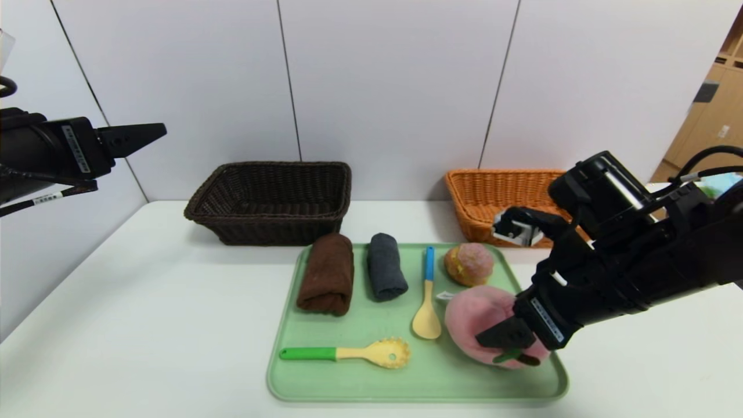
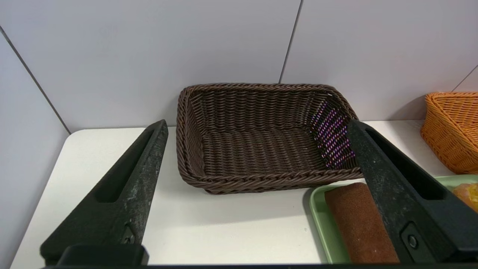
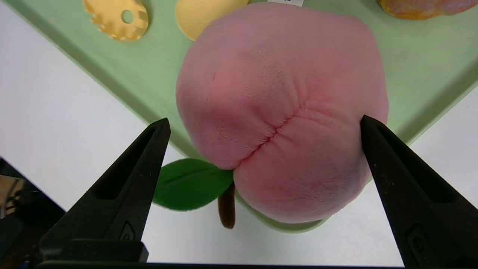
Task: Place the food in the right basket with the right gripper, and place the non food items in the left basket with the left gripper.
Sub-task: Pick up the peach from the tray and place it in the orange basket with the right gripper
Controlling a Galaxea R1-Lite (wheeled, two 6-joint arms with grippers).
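Plush peach sits at tray right-front corner. Right gripper over it, fingers spread to either side, not clamped. Left gripper raised left of the brown basket, fingers released, holding nothing.

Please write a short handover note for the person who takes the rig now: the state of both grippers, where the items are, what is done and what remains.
Right gripper: open, straddling the plush peach on the green tray, not yet closed on it.
Left gripper: open, parked high at the left, facing the brown basket.
On the tray: brown towel, grey towel, blue-handled spoon, green-handled spoon, pastry, peach.
Done: nothing; the brown basket is empty, and no item shows in the orange basket.
Left: peach and pastry go to the orange basket; towels and spoons to the brown basket.
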